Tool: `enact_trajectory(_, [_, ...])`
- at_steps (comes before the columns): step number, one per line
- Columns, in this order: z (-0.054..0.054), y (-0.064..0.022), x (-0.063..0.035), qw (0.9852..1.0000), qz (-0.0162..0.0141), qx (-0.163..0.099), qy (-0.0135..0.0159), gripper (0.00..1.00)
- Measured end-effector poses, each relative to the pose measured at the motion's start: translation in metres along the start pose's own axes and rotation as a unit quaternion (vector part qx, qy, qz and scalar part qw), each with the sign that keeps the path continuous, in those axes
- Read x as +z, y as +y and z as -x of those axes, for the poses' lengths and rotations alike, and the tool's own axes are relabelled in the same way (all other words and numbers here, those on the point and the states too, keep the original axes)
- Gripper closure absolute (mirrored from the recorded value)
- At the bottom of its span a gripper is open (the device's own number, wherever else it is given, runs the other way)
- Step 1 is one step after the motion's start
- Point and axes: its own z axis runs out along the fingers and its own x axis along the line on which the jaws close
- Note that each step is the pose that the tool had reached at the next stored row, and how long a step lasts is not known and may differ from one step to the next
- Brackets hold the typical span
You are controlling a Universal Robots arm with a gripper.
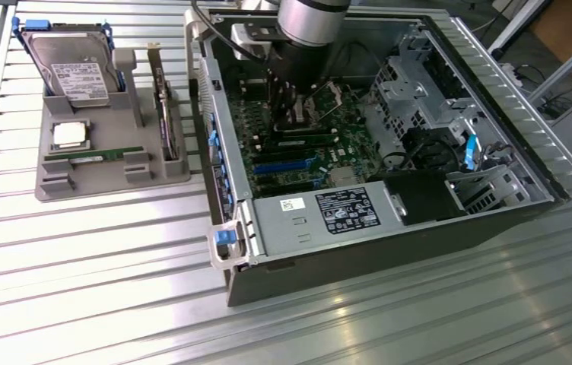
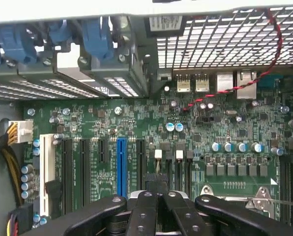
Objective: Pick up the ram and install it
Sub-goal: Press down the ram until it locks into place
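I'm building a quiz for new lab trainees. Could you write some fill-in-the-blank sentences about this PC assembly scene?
1. The ram lies in the gray ___ beside the computer case.
2. The gripper hangs over the green ___ inside the case.
3. Its fingers are ___.
4. One long slot among the black ones is ___.

Missing words: tray; motherboard; shut; blue.
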Motion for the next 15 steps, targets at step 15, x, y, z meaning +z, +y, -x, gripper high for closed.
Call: enact_trajectory(15, [0.0009,-0.0001,0.0093,1.0,0.0001,0.0,0.0001,0.9])
